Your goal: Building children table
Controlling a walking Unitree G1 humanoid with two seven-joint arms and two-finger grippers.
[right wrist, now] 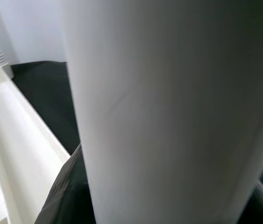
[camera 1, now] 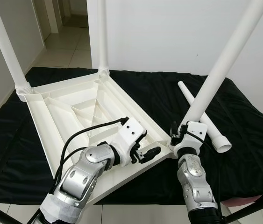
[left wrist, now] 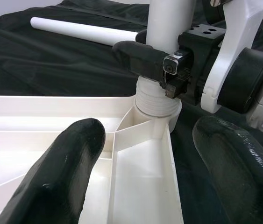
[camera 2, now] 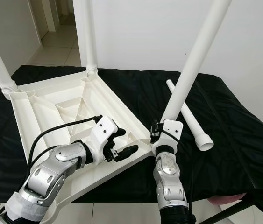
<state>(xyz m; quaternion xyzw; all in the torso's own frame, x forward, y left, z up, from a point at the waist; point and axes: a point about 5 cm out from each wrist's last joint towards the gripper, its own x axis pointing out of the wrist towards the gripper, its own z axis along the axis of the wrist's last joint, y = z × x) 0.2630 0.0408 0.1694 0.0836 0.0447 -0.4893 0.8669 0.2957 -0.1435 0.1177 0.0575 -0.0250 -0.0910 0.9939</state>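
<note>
Clamping the lower end of a slanted white leg, the right gripper is seen with its jaws clenched around the tube just above the threaded collar. That collar is seated in the corner socket of the upturned white tabletop, at about 3 o'clock of the tabletop in the left eye view. The leg rises from there toward 1 o'clock, tilted away from vertical. In the right wrist view the same tube is seen close up, with black cloth behind it.

The left gripper is held with its jaws released, one black finger over the ribbed underside of the tabletop and the other just outside its edge, so that the rim near the corner socket is straddled. Whether the fingers touch the rim cannot be told. The two grippers are near each other, the left one at 9 o'clock of the right.

Two further legs are already standing upright in their sockets: one at the 9 o'clock corner and one at the 12 o'clock corner. A fourth, loose leg is laid flat on the black cloth, just beyond the right gripper at 2 o'clock of it. The cloth-covered table is set before a white wall, with a tiled floor seen at 11 o'clock.
</note>
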